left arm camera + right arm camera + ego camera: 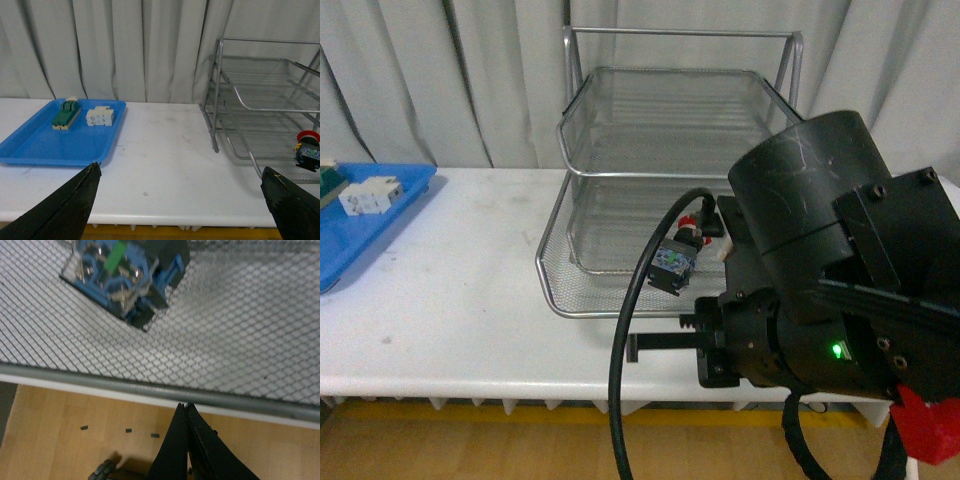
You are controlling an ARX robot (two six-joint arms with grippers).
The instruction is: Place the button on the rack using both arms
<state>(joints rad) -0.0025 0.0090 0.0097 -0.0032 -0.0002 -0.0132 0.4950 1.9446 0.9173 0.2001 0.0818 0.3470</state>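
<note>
Grey pleated curtains hang behind a white desk (pixel 460 290). Front view: the rack (pixel 670 130) stands on the desk, its lowest tier pulled forward. The button (pixel 682 252) lies tilted in that lowest tier, red cap toward the back, bluish body toward the front rim. The right arm (pixel 830 270) fills the lower right of the picture, a green light lit on its housing; a black cable (pixel 630 330) loops in front of it. A blue tray (pixel 365 225) sits at the desk's left edge with a white component (pixel 370 196) on it. No writing or brand can be read.

Left wrist view: the left hand (pixel 180 200) is spread wide, empty, above the desk's front edge. The blue tray holds a green-and-beige block (pixel 65 114) just beside the white component. The button rests in the rack's bottom tier.

Right wrist view: the right hand (pixel 186 412) is closed, fingers together, empty, outside the rack's front rim. The button lies on the mesh, apart from it.
</note>
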